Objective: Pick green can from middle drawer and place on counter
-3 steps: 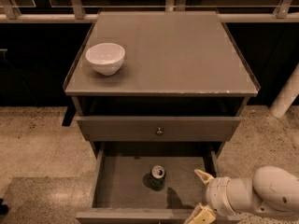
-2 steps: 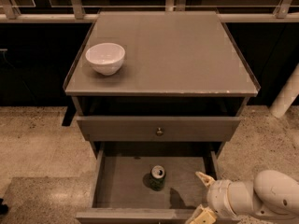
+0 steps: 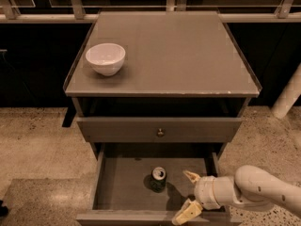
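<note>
Tool (image 3: 180, 197) edged left toward green can (image 3: 158, 179)
Spread wide and empty, just right of the can, not touching; can upright on open middle drawer (image 3: 122, 187) floor, unmoved; white bowl (image 3: 106, 58) on table (image 3: 178, 51) as before

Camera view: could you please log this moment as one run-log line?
small dark green can: upright in grey middle drawer | claw: open, beside can, apart | white bowl: on grey-brown counter

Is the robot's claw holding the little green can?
No, the open gripper sits beside the green can, which stands apart from it in the middle drawer.
</note>
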You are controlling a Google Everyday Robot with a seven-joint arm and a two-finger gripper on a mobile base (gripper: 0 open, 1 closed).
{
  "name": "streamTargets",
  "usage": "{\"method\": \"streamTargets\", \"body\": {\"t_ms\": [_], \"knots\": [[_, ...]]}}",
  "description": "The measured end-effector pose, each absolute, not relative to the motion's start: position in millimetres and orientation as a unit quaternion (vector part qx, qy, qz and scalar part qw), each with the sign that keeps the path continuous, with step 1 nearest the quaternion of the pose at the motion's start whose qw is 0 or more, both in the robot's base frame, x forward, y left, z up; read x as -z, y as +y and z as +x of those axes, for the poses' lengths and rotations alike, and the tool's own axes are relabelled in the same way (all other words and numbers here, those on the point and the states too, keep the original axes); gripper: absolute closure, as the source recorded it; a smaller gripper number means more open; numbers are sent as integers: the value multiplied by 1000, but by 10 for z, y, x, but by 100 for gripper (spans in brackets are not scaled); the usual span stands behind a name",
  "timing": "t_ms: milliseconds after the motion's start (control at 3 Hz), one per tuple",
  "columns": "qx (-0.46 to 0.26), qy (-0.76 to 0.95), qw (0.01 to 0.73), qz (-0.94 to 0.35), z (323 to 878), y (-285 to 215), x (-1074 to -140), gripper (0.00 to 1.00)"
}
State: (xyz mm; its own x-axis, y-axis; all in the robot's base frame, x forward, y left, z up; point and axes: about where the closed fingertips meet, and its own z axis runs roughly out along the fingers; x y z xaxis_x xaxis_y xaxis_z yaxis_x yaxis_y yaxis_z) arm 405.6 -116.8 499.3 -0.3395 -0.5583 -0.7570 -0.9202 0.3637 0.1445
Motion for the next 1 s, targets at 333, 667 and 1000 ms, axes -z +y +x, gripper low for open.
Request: {"method": "streamTargets", "body": {"t_ms": [333, 667, 1000], "knots": [[-317, 749, 305, -496, 4251, -924, -4682, 0], [-322, 734, 303, -515, 4448, -709, -4461, 0], [-315, 721, 311, -534, 4727, -531, -4352, 0]]}}
